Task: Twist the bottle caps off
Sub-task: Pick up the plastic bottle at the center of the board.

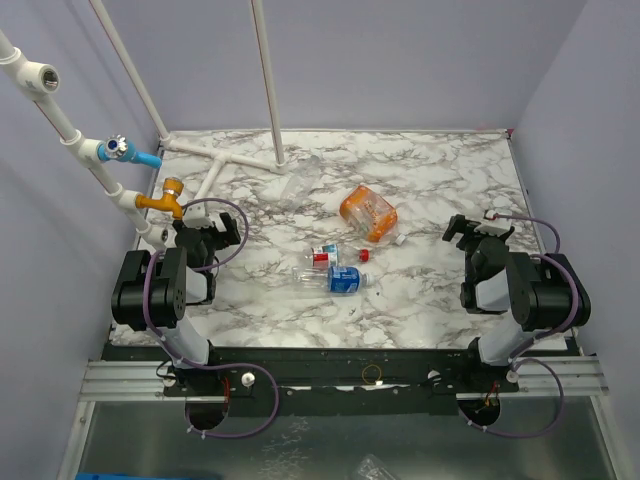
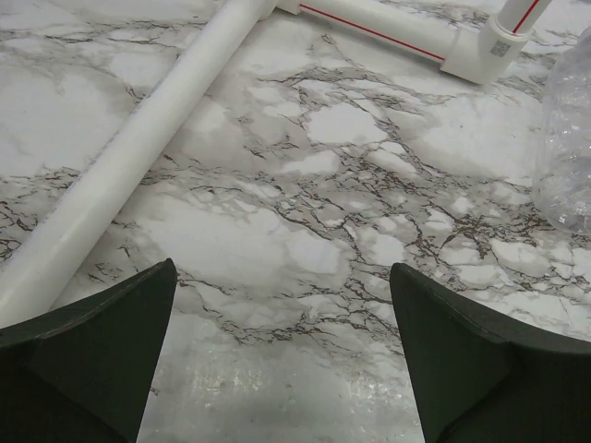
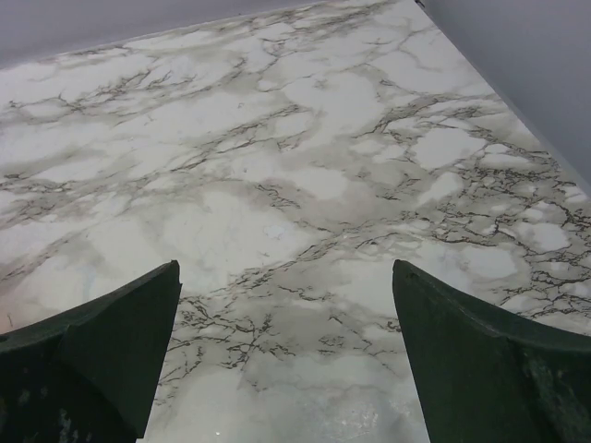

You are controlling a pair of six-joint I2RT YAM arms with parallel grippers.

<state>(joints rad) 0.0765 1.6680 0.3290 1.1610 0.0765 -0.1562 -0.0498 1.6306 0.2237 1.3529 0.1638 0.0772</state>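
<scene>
Three bottles lie at the middle of the marble table. The squat orange bottle (image 1: 368, 213) lies farthest back, with a small white cap (image 1: 398, 239) on its neck. The red-labelled bottle (image 1: 323, 254) lies on its side, a red cap (image 1: 363, 255) at its right end. Just in front, the blue-labelled bottle (image 1: 335, 279) also lies flat, its cap (image 1: 367, 281) pointing right. A plain clear bottle (image 1: 300, 183) (image 2: 565, 138) rests by the white pipes. My left gripper (image 1: 205, 235) (image 2: 282, 268) is open and empty at the left. My right gripper (image 1: 478, 230) (image 3: 286, 266) is open and empty at the right.
White pipes (image 1: 215, 160) (image 2: 138, 148) with blue and orange valves (image 1: 165, 197) run along the back left of the table. Purple walls close the back and both sides. The right wrist view shows only bare marble and the back and right walls.
</scene>
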